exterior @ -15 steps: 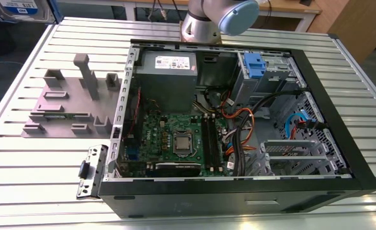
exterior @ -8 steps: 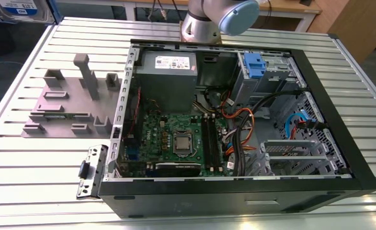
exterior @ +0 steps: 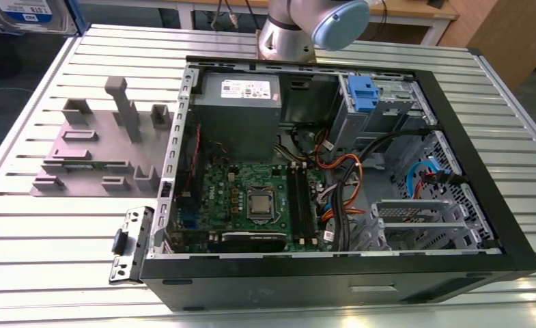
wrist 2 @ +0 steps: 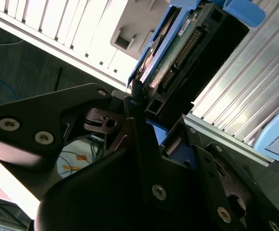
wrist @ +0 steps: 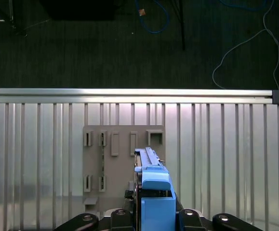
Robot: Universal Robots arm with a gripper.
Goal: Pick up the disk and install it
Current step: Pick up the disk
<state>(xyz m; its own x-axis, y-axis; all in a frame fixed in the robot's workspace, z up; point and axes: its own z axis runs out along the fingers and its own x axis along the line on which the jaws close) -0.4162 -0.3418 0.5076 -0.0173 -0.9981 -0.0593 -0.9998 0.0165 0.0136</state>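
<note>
Carry step: the tool (wrist 2: 159, 114), clamped on the disk (wrist: 153, 192), holds it edge-up over the grey fixture (wrist: 115, 163) beneath; installing likely demands alignment within the computer case (exterior: 341, 277).

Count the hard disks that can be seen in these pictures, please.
1. The disk is clamped in the gripper, above the grey fixture plate on the table. More may be hidden inside the computer case.

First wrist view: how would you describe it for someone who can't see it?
The hand holds the disk, in its blue bracket, edge-on over a grey slotted fixture plate on a ribbed metal table. Beyond the table's edge lies dark floor with cables.
</note>
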